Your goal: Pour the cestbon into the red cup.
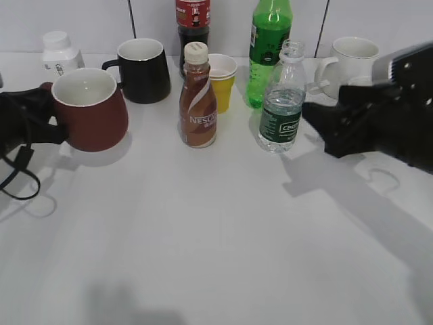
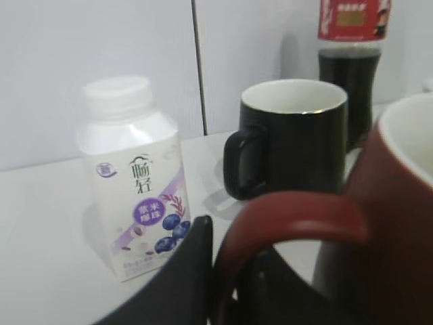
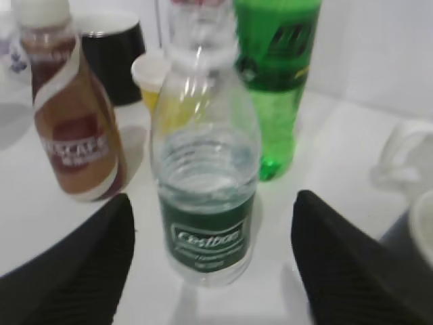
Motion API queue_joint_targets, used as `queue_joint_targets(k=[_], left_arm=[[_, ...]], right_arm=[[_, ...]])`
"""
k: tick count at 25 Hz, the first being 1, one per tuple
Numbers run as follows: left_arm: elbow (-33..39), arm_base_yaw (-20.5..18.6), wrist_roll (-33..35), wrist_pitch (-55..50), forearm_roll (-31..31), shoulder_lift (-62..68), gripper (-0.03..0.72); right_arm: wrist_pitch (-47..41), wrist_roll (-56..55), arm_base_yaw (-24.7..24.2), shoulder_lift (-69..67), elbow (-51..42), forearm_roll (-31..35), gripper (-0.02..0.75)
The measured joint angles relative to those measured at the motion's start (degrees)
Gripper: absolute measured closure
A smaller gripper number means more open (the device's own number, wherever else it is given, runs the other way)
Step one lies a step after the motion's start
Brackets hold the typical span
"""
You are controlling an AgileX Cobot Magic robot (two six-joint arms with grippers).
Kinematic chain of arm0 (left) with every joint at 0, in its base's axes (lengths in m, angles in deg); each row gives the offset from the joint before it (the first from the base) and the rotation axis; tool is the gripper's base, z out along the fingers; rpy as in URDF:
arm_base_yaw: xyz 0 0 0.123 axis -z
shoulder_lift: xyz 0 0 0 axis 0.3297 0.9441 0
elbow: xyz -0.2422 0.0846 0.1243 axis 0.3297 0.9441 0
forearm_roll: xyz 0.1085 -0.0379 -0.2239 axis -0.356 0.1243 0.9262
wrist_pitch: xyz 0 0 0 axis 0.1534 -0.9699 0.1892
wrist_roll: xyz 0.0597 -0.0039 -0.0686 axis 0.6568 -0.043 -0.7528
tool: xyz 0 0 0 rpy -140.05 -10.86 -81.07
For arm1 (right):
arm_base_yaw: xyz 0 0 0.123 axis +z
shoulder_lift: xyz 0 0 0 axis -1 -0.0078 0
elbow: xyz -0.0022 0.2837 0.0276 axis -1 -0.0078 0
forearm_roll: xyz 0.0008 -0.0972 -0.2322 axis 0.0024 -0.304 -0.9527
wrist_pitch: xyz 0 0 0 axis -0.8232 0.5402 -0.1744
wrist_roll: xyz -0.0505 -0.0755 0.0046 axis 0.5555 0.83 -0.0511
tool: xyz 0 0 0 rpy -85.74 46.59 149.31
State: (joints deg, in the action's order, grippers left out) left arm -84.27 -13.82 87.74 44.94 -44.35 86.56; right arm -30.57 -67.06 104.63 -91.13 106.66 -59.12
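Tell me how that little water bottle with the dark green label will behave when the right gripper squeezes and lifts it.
The cestbon looks like thin ribbed clear plastic, so it will probably flex under the fingers. It seems only partly filled, so likely light. With no cap on, a hard squeeze or tilt could spill water. It is tall and narrow, so a sideways nudge may tip it.

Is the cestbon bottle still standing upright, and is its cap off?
Upright: the cestbon stands on its base on the table, just ahead of the right hand's open fingers, untouched. The cap is off; its threaded neck is bare.
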Motion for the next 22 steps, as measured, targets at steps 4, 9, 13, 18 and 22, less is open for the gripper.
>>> queue_joint_targets(k=[4, 9, 13, 18, 22], left_arm=[[4.2, 0.0, -0.1, 0.0, -0.7, -4.5, 0.626], [8.3, 0.0, -2.6, 0.0, -2.7, -8.7, 0.626], [9.3, 0.0, -5.0, -0.1, -7.6, -9.9, 0.626], [9.3, 0.0, -7.9, -0.1, -14.8, -10.1, 0.626], [9.3, 0.4, -8.5, -0.1, -18.7, -10.1, 0.626]], right_arm=[[2.1, -1.1, 0.0, -5.4, 2.3, -2.8, 0.181], [2.9, -1.5, 0.0, -12.4, 7.2, -4.2, 0.181], [3.1, -1.7, 0.0, -17.3, 10.8, -5.7, 0.181], [3.4, -3.2, 0.0, -22.1, 15.7, -8.1, 0.181], [2.7, -3.5, 0.0, -24.2, 19.3, -8.4, 0.199]])
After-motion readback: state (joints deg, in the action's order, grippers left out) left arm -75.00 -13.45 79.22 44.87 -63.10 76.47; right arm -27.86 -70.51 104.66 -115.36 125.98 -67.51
